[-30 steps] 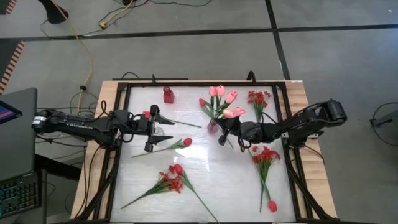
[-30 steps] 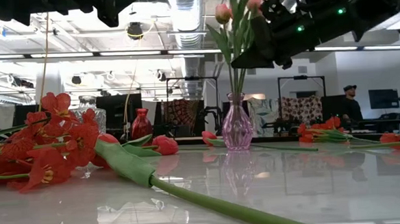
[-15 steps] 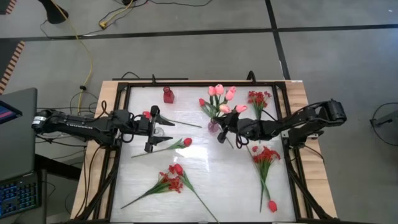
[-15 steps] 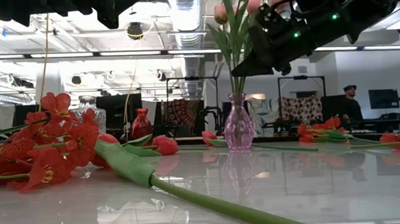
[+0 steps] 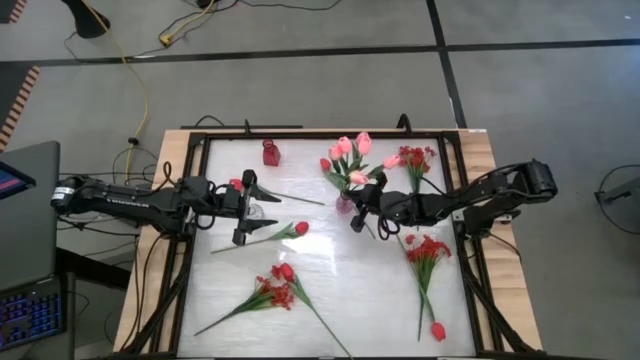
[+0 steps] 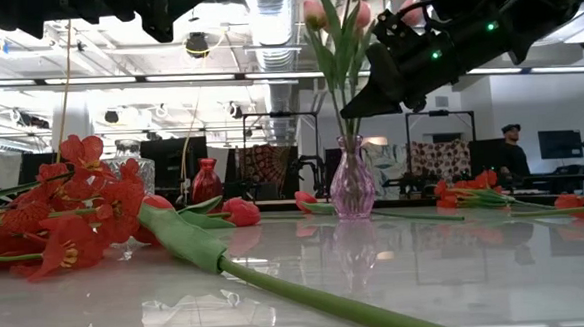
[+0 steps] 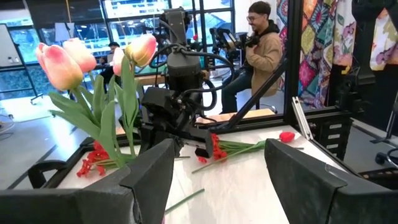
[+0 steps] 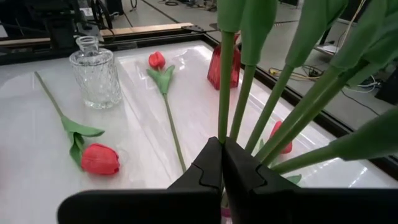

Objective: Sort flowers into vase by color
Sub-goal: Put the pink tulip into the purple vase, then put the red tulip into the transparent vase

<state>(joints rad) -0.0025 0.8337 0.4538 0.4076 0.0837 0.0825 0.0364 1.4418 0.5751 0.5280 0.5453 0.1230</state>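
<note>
Even, bright overhead light falls on the white worktop (image 5: 330, 270), which shows a pale sheen in the high view and only faint, soft shadows under the flowers. In the low view long ceiling light strips (image 6: 207, 78) glow, and the glossy surface mirrors the pink vase (image 6: 352, 183); the nearest green stem (image 6: 309, 298) and red spray (image 6: 69, 210) are soft with blur. In the left wrist view the near dark fingers (image 7: 146, 180) are out of focus, and the windows (image 7: 134, 9) behind are bright
</note>
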